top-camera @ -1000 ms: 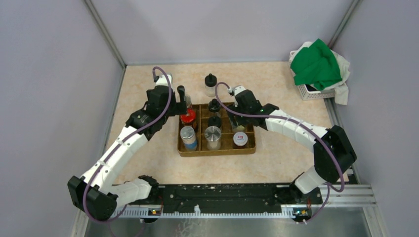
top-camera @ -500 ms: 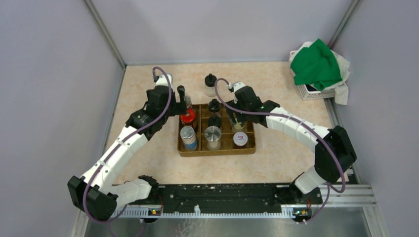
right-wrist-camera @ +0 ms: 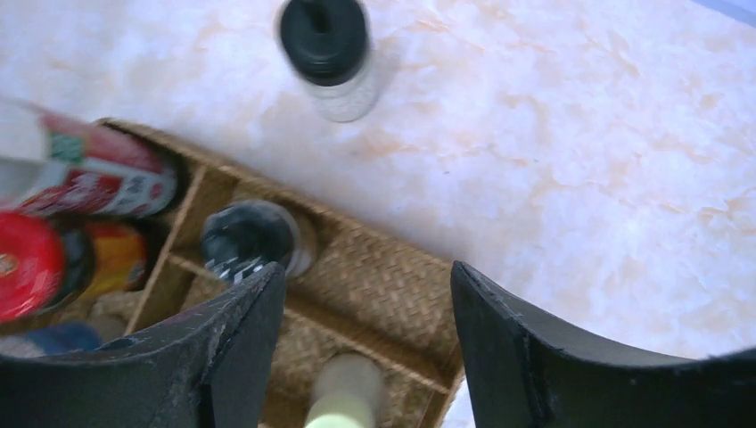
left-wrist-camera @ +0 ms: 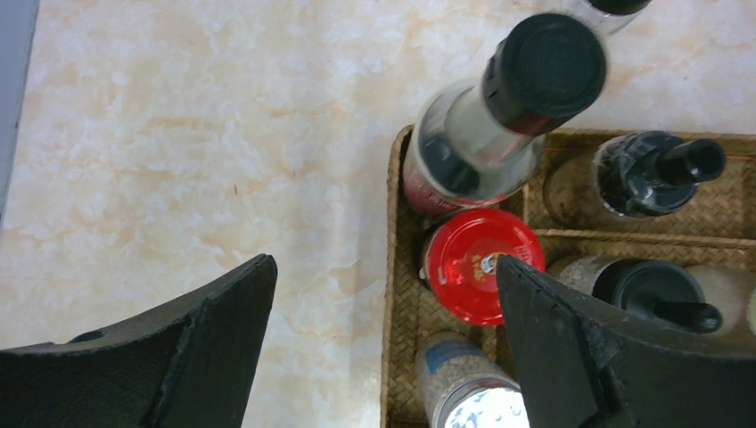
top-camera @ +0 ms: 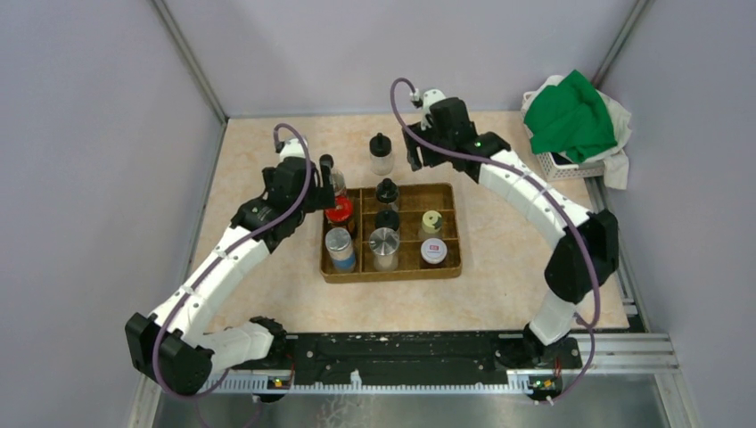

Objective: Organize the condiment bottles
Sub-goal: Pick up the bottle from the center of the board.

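The brown wooden tray (top-camera: 450, 203) holds several condiment bottles. A tall black-capped, red-labelled bottle (top-camera: 332, 181) stands in its back left corner. In front of that bottle are a red-lidded jar (top-camera: 339, 212) and a silver-lidded jar (top-camera: 340, 247). A yellow-green-lidded jar (top-camera: 431, 223) stands free in the right column. One black-capped bottle (top-camera: 381, 153) stands on the table behind the tray. My left gripper (left-wrist-camera: 383, 267) is open, straddling the tray's left rim (left-wrist-camera: 392, 294) beside the red lid (left-wrist-camera: 472, 267). My right gripper (right-wrist-camera: 365, 272) is open and empty, high over the tray's back right compartment (right-wrist-camera: 392, 267).
A white basket with green cloth (top-camera: 571, 125) sits at the back right corner. Grey walls close in both sides and the back. Two black-capped jars (top-camera: 387, 205), another silver lid (top-camera: 384, 245) and a white-lidded jar (top-camera: 434, 252) also fill the tray.
My right gripper has risen off the yellow-green-lidded jar and swung toward the back wall, leaving the jar in the tray. The left arm has hardly moved.
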Motion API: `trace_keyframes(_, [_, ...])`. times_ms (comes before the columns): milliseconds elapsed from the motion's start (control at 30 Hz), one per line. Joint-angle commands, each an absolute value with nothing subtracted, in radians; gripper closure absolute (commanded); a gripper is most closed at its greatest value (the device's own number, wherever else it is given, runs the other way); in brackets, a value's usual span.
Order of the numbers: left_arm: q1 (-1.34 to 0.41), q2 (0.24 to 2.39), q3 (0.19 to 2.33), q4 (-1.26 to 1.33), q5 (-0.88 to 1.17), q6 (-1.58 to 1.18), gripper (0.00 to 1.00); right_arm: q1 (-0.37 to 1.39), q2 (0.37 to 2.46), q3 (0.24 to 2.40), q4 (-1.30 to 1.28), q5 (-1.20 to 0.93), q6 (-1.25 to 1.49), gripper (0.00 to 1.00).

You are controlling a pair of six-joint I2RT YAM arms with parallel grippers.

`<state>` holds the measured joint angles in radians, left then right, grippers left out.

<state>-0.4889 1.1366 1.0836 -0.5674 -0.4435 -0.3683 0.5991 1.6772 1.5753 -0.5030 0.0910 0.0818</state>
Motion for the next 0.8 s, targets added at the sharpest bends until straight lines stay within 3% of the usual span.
trace_keyframes(0, [-0.487, 1.079, 1.048, -0.633, -0.496, -0.426, 0.01, 0.518, 1.812, 1.701, -0.587, 0.027, 0.046, 0.34])
trace_keyframes(233, [-0.488, 1.053, 1.037, -0.743, -0.439, -0.534, 0.01, 0.496, 1.970, 1.805, -0.653, 0.019, 0.005, 0.37])
trace_keyframes(767, [-0.489, 0.989, 0.999, -0.958, -0.313, -0.670, 0.01, 0.455, 2.068, 1.758, -0.606, -0.044, -0.038, 0.38])
